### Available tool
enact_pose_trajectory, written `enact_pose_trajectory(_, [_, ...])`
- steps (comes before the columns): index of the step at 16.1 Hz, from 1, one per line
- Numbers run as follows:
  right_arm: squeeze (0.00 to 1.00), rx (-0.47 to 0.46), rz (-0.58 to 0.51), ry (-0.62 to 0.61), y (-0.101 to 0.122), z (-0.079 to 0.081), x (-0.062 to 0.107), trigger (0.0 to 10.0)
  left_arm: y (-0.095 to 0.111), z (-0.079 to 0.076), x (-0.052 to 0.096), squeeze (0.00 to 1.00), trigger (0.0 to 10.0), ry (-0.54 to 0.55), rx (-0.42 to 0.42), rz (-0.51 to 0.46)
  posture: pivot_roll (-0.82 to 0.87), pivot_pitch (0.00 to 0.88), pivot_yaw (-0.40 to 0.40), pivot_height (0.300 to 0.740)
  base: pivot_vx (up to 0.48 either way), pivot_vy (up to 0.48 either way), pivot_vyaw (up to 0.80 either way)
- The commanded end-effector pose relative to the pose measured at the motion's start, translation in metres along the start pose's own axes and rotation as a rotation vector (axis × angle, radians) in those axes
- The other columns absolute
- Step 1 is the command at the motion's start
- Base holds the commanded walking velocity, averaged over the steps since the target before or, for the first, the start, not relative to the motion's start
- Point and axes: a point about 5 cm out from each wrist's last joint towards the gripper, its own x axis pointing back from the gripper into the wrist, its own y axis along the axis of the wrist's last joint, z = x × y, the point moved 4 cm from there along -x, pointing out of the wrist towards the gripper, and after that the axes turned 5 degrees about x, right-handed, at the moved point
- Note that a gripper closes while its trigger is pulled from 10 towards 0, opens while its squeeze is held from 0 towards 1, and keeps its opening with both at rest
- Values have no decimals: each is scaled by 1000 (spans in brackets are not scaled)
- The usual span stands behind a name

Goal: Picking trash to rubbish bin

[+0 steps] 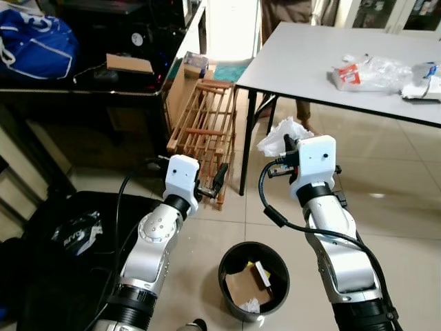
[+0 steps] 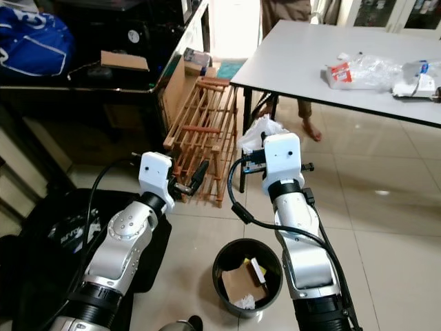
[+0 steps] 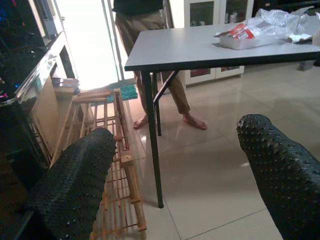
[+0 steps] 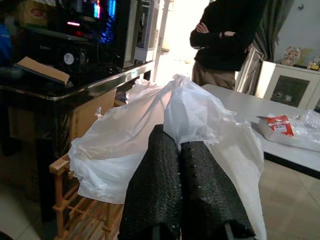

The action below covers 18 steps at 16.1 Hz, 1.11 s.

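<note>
In the left eye view the right pincer (image 1: 288, 148) holds a white plastic bag (image 1: 279, 135) in the air beside the table (image 1: 303, 62), beyond the black rubbish bin (image 1: 253, 279) on the floor. The left wrist view shows the left pincer (image 3: 175, 175) spread wide and empty. In the right wrist view the right fingers (image 4: 155, 185) press together, pinching the bag.

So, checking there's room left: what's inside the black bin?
The black bin holds a piece of brown cardboard and some white scraps; whatever lies beneath them is covered.
</note>
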Motion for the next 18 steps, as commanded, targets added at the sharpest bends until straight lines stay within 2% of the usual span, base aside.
enact_pose_trajectory(1, [0, -14, -3, 0, 1, -1, -1, 10000, -1, 1, 0, 0, 10000, 8, -17, 8, -8, 41, 25, 740, 0, 0, 0])
enact_pose_trajectory(6, [0, -30, -19, -18, 5, -2, -2, 10000, -3, 0, 3, 0, 10000, -4, -38, 18, -5, 64, 40, 740, 0, 0, 0])
enact_pose_trajectory(10, [0, -49, 2, -63, -1, -6, 1, 10000, -9, -5, 16, 0, 10000, -55, -64, 57, 17, 130, 74, 740, 0, 0, 0])
enact_pose_trajectory(14, [0, -78, 42, -88, -9, -4, 7, 10000, -20, -5, 30, 0, 10000, -102, -64, 115, 29, 186, 101, 740, 0, 0, 0])
enact_pose_trajectory(17, [0, -88, 164, -119, -38, -2, 22, 10000, -28, 1, 44, 0, 10000, -107, -57, 165, 39, 221, 112, 740, 0, 0, 0])
enact_pose_trajectory(18, [0, -102, 244, -126, -59, 0, 34, 10000, -35, 3, 53, 0, 10000, -115, -31, 193, 42, 240, 114, 740, 0, 0, 0])
